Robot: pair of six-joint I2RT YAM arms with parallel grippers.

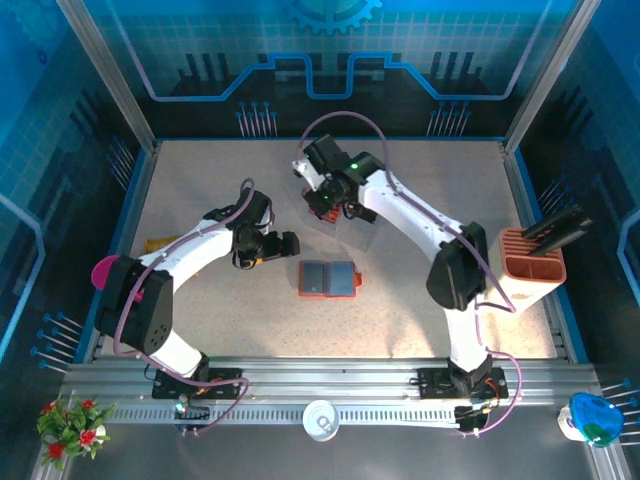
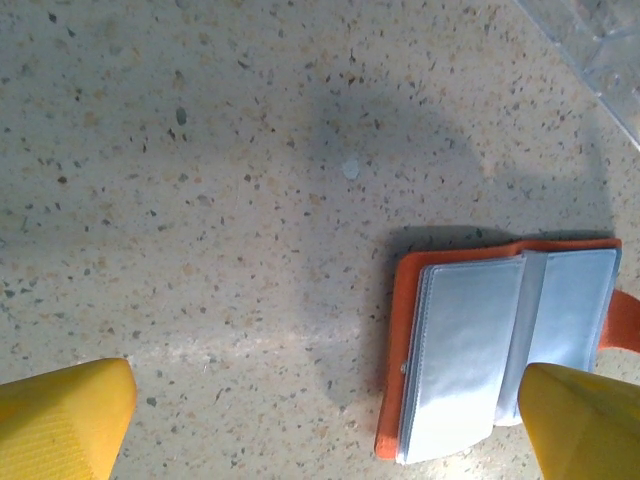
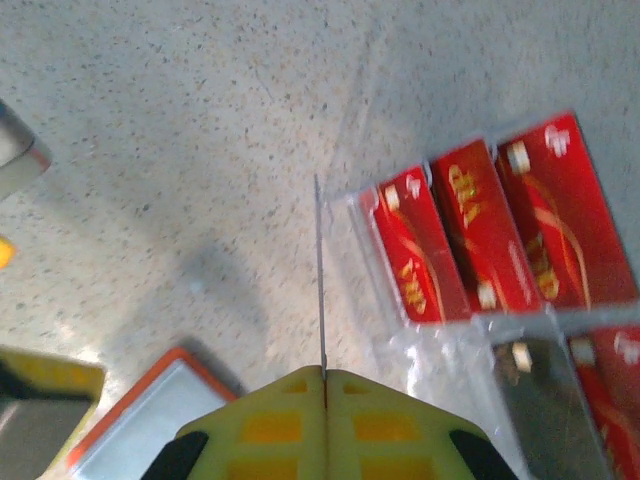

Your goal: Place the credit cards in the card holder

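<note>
While your right gripper (image 3: 323, 378) has its yellow pads pressed together on one credit card (image 3: 320, 280), you see that card edge-on as a thin line, so its colour can't be read; it hangs over the table (image 3: 150, 120), just beyond the card holder (image 1: 327, 278); your left gripper (image 2: 325, 400) is spread wide with nothing in it, hovering at the holder's left side; the holder lies open and flat, squarish, orange-red cover, glossy grey pockets; it looks soft and likely to slide on the speckled table if pushed, so pin its cover edge, not the pockets; red cards (image 3: 480, 230) with gold print and one dark card (image 3: 545, 400) sit in the clear tray (image 3: 400, 350), on the holder's far side, slightly right; judge the cards light, stiff, thin and slick, prone to twisting in a pinch; take each by a short end, leaving most of its length free to enter a pocket
</note>
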